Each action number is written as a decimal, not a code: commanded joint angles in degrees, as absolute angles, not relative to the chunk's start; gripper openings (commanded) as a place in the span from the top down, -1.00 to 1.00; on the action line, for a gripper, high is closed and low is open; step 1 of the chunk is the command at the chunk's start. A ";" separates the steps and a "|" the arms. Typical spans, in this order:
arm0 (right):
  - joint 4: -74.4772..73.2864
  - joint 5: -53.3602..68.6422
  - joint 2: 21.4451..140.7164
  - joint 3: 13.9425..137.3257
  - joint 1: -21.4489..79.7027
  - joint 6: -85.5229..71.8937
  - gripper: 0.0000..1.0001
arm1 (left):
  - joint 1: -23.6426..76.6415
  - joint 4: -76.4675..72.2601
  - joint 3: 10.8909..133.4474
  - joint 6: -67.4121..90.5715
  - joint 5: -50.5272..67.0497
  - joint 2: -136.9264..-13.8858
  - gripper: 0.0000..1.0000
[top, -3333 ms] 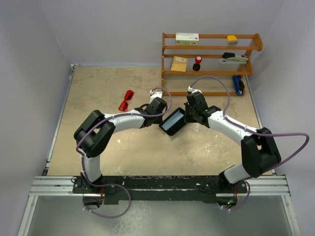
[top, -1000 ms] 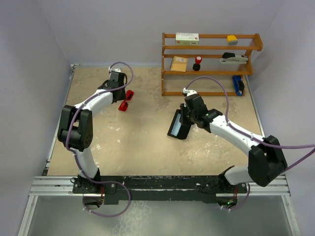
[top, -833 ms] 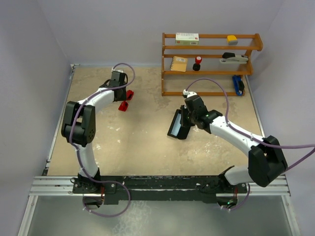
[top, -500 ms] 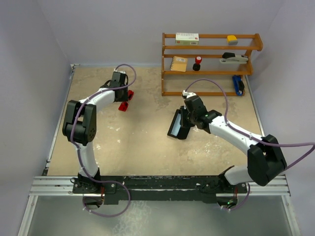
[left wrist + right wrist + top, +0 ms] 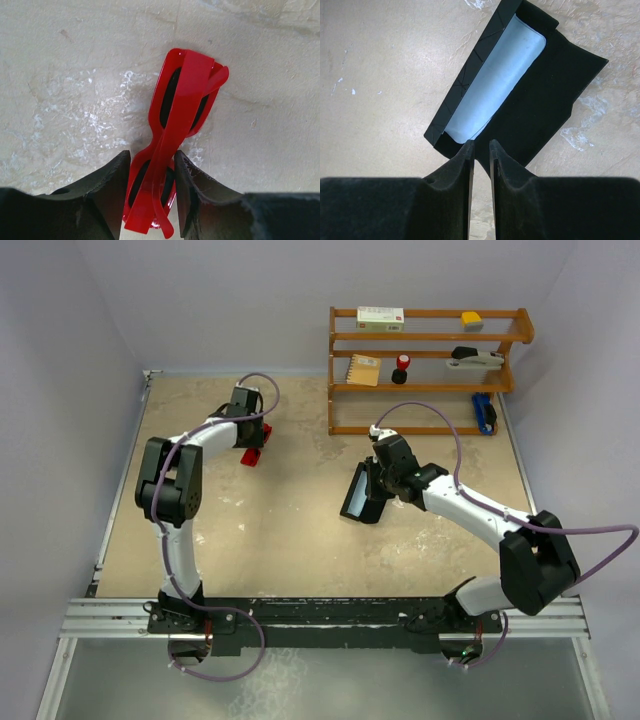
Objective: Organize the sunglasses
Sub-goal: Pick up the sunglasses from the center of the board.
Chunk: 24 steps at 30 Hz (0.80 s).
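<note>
The left gripper (image 5: 152, 156) stands low over the sandy table (image 5: 280, 540), its two black fingers (image 5: 112, 190) partly spread and set on either side of the near end of the sunglasses (image 5: 182, 95). We see the red frame filling the gap between them, with both pads at or very near its sides. We cannot tell whether they are pressing or only flanking it. The glasses lie folded on the table surface in the far left part of the work area, with one red arm crossing over the dark lenses.

Well apart from them, near the middle of the table, the right gripper (image 5: 481, 144) is nearly closed, its fingertips hovering above the near edge of the black case (image 5: 545, 95). From above we see the case lying flat on the table. It is open, and a light blue cloth (image 5: 497, 85) lies in its tray, with the black flap spread out beside it. A wooden rack (image 5: 332, 370) stands against the far wall.
</note>
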State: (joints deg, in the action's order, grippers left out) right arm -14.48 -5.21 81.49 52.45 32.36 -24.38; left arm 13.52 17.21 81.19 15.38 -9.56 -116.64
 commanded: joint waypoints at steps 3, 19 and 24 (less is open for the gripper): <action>-14.80 -6.23 82.26 52.56 32.61 -24.12 0.58 | 13.09 14.66 85.07 14.59 -8.76 -117.72 0.25; -14.39 -6.15 83.27 52.55 32.60 -25.40 0.59 | 13.63 15.88 85.63 16.29 -9.72 -115.85 1.00; -14.96 -7.01 82.94 52.76 32.60 -25.89 0.59 | 16.05 17.78 84.91 16.51 -11.40 -112.78 1.00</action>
